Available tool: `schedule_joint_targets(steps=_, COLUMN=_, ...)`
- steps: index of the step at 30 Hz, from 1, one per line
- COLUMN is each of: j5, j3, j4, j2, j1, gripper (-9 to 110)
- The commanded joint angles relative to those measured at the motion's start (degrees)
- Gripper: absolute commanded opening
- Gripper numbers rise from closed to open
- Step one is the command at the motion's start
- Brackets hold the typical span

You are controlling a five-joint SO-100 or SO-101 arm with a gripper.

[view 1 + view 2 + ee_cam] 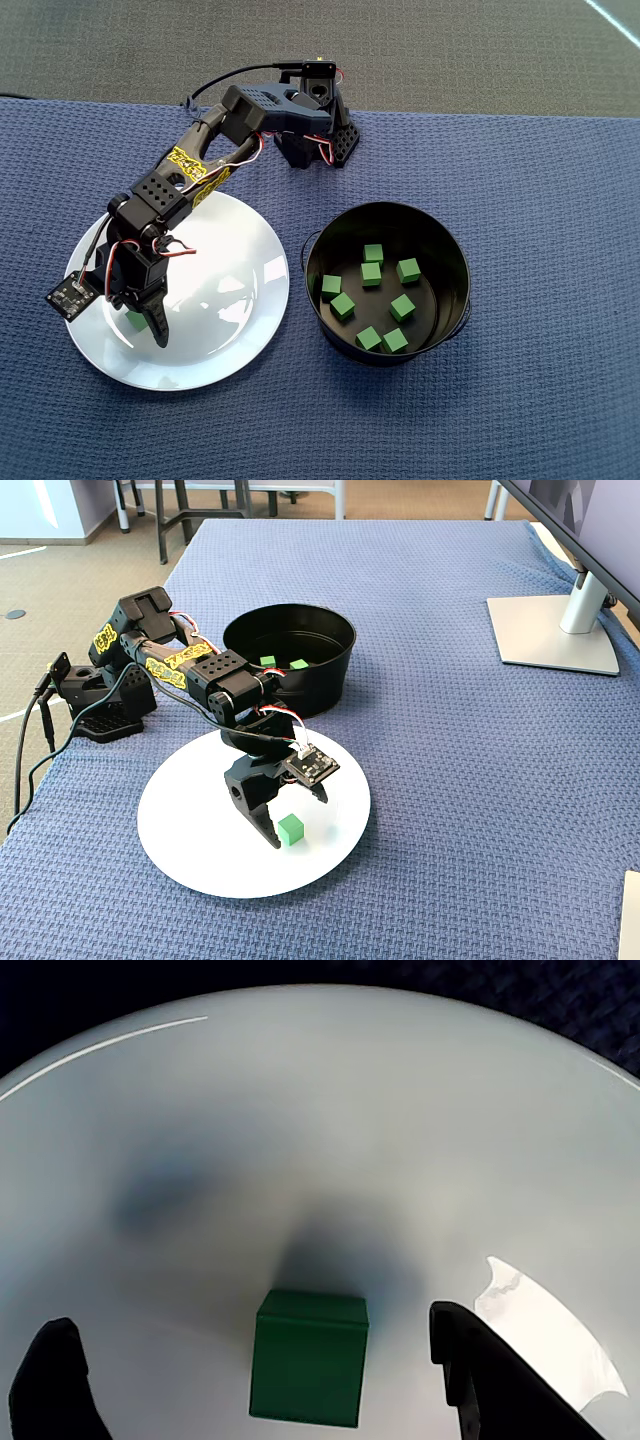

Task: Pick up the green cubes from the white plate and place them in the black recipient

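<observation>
You're on the last cube: eight cubes [371, 275] already lie in the pot [455, 240] in the overhead view, spread loose over its floor, none stacked as far as you can see. Only one cube [308, 1370] is left on the plate [400, 1110]. In the fixed view that cube [291, 829] sits near the plate's [190, 850] middle, flat on the white, just beside the claw [293, 823].

Claw [265, 1380] is down low over the plate with its jaws apart. The wrist view shows one dark finger at each side of the cube and clear white gaps between each finger and the cube, so nothing is gripped yet. The cube is a bit closer to the finger on the right of that view. In the overhead view the arm hides most of the cube [135, 321]; only a green sliver shows beside the claw [143, 322].

My read: task mostly done. What's left is to close on this cube, lift, carry it across to the pot, which stands just beside the plate on the blue tabletop [560, 400], and drop it in
</observation>
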Motion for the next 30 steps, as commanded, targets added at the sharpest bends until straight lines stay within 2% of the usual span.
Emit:
schedule_joint_targets(steps=1, j5=0.26, j3=-0.26, j4=-1.41, j2=1.67, j1=0.00, gripper=38)
schedule_joint_targets(steps=2, j5=0.18, j3=-0.26, j4=-1.49, j2=1.67, j1=0.09, gripper=32)
schedule_joint_targets(steps=4, j5=0.18, j3=-0.26, j4=-1.76, j2=1.49, j1=0.09, gripper=9)
schedule_joint_targets(steps=5, j5=0.00, j3=-0.26, j4=-1.76, j2=1.41, j1=0.09, gripper=10)
schedule_joint_targets(steps=7, j5=-0.18, j3=-0.18, j4=-1.67, j2=1.23, j1=0.18, gripper=21)
schedule_joint_targets(steps=8, j5=-0.26, j3=-0.18, j4=-1.67, j2=1.14, j1=0.18, gripper=19)
schedule_joint_targets(steps=11, j5=-0.09, j3=0.26, j4=-1.67, j2=1.23, j1=0.18, gripper=0)
schedule_joint_targets(steps=23, j5=0.09, j3=1.67, j4=-1.32, j2=2.64, j1=0.18, gripper=0)
schedule_joint_targets(steps=28, j5=2.81, j3=0.44, j4=8.17, j2=9.32, j1=-0.62, gripper=0)
schedule_joint_targets(steps=30, j5=6.86, j3=1.05, j4=9.67, j2=13.71, j1=-1.58, gripper=0)
